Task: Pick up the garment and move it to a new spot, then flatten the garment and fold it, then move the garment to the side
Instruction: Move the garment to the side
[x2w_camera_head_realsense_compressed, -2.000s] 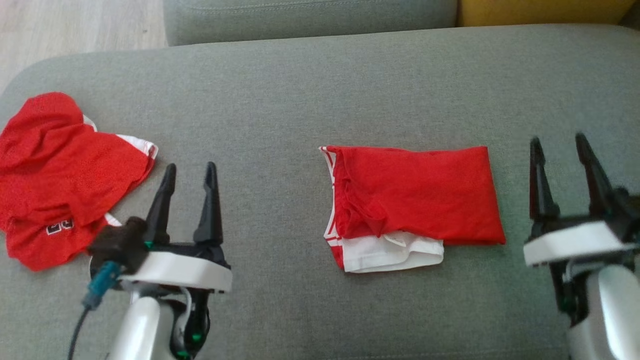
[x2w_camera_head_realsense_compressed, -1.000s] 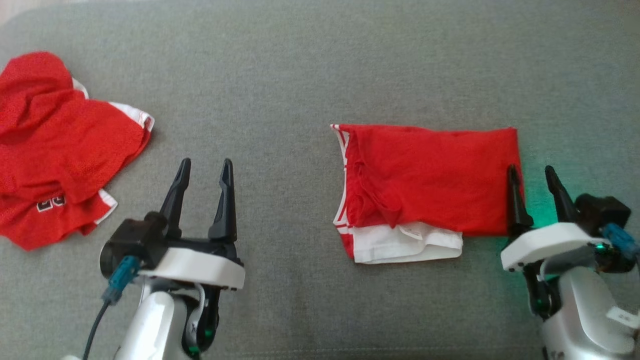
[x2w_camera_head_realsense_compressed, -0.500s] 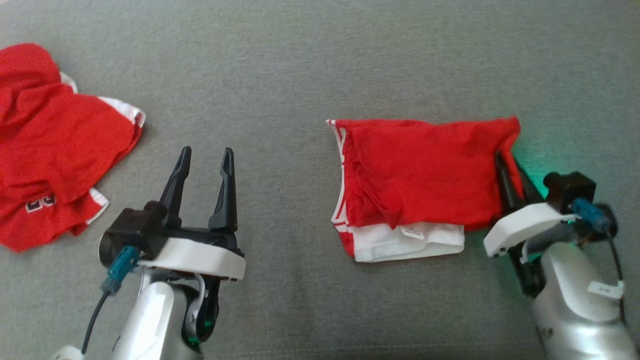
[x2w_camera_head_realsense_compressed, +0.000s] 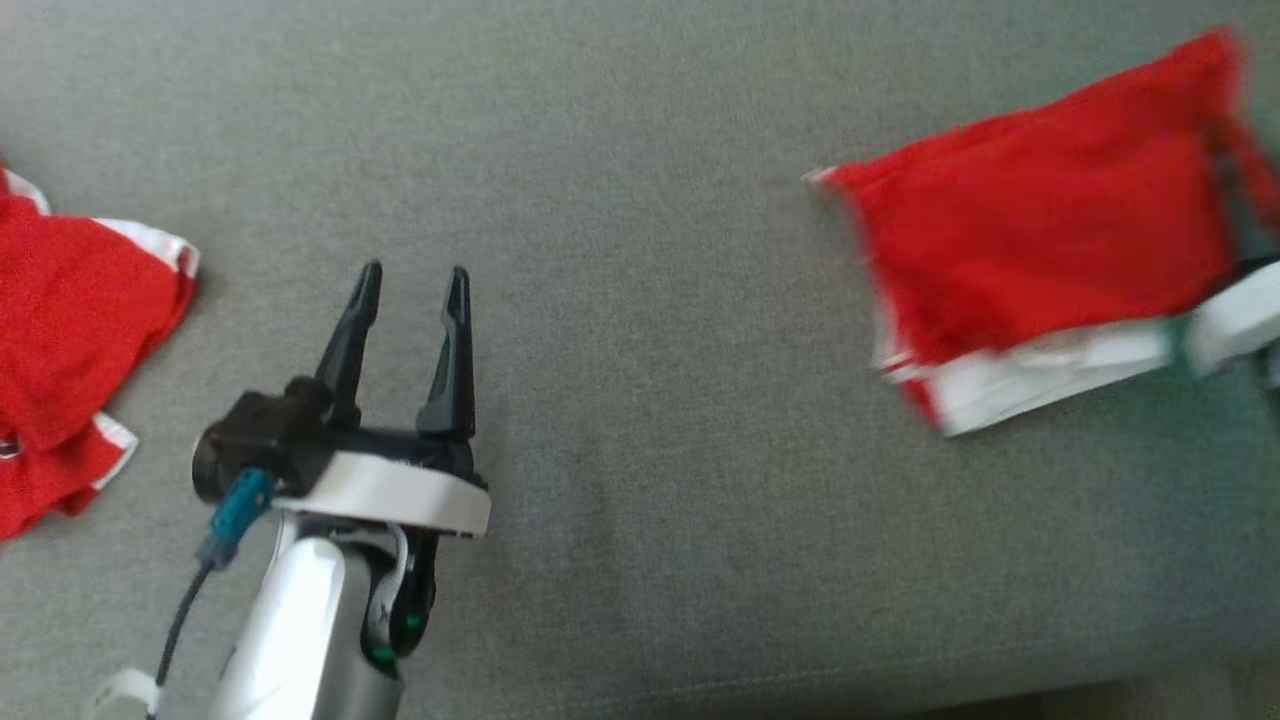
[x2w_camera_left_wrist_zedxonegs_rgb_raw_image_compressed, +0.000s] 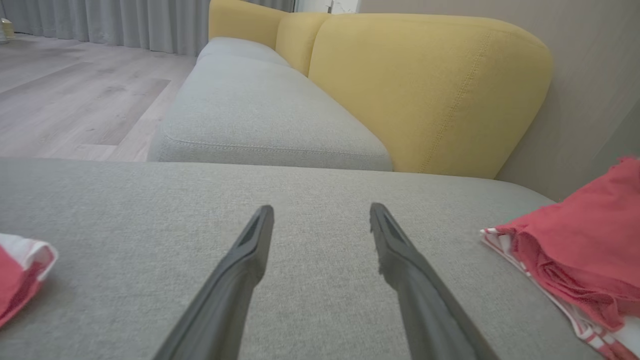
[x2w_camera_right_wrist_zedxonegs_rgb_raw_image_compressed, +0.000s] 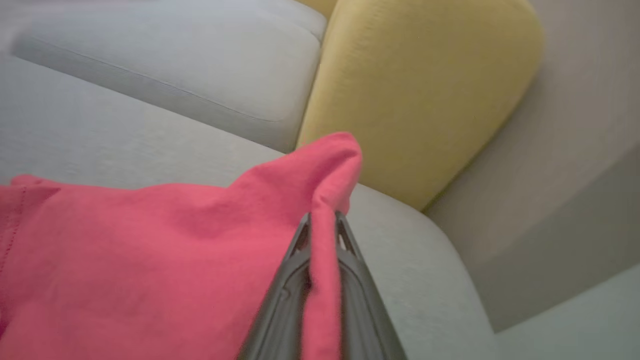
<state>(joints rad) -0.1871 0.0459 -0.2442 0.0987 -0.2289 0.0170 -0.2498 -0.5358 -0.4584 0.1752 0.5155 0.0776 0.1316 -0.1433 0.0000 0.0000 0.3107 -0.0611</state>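
Note:
The garment (x2w_camera_head_realsense_compressed: 1040, 240) is a folded red piece with a white layer along its near edge. It lies blurred on the grey sofa seat (x2w_camera_head_realsense_compressed: 640, 300) at the right of the head view. My right gripper (x2w_camera_right_wrist_zedxonegs_rgb_raw_image_compressed: 323, 217) is shut on the red cloth of the garment (x2w_camera_right_wrist_zedxonegs_rgb_raw_image_compressed: 150, 260) at its right edge, which bunches up over the fingers. My right arm's white wrist housing (x2w_camera_head_realsense_compressed: 1235, 325) sits at the picture's right edge. My left gripper (x2w_camera_head_realsense_compressed: 414, 270) hovers open over bare seat, well left of the garment (x2w_camera_left_wrist_zedxonegs_rgb_raw_image_compressed: 590, 240). Nothing is between its fingers (x2w_camera_left_wrist_zedxonegs_rgb_raw_image_compressed: 250, 260).
A second, crumpled red and white jersey (x2w_camera_head_realsense_compressed: 70, 330) lies at the far left of the seat. A yellow cushion (x2w_camera_left_wrist_zedxonegs_rgb_raw_image_compressed: 425, 90) and another grey cushion (x2w_camera_left_wrist_zedxonegs_rgb_raw_image_compressed: 260, 110) stand behind. Wooden floor (x2w_camera_left_wrist_zedxonegs_rgb_raw_image_compressed: 65, 100) lies beyond. The seat's front seam (x2w_camera_head_realsense_compressed: 700, 690) runs near the bottom.
My right gripper shut on the garment's right edge and pulled it to the right across the seat. The head camera has also shifted right. My left gripper stayed open but moved a little to the right and lower.

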